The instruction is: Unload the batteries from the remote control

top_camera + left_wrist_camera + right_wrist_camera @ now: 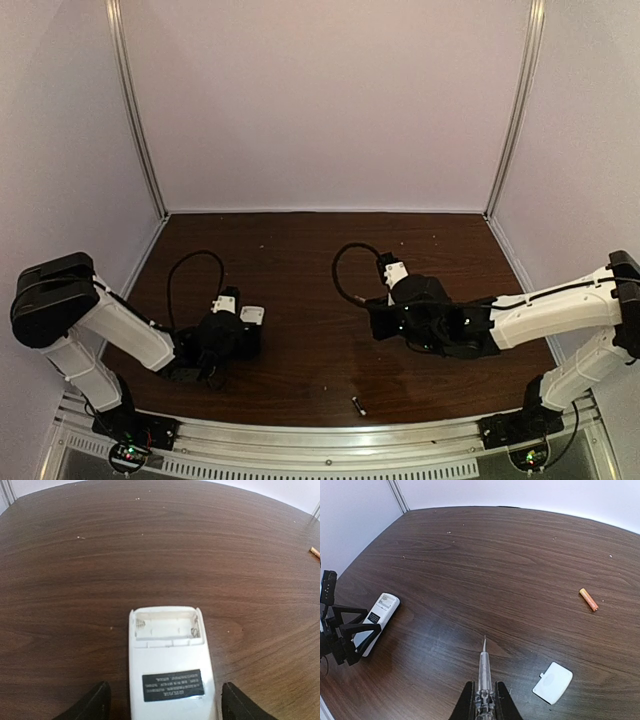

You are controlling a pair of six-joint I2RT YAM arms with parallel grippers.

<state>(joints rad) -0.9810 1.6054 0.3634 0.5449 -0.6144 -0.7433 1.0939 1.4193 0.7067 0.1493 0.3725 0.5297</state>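
Closest to me, near the front rail, the dark battery (358, 405) is lying on the worktop (300, 260), well apart from both arms. A little further in, the left gripper (165, 702) is hanging low over the remote control (170, 660). Its jaws are standing spread, one on each side of the white body, with bare wood showing in both gaps, so nothing is being pinched. The remote is lying face down, label up, and its battery bay (167, 625) is gaping empty at the far end.

Across from it, the right gripper (484, 700) is keeping its jaws pressed on the screwdriver (483, 662), tip pointing away. The small white cover (553, 682) is resting just beside that tool, and the orange battery (588, 599) is lying further out.

To my eye both cells are out and the left arm is letting go. It should be lifting straight back and not brushing the casing, so the remote is not being dragged.
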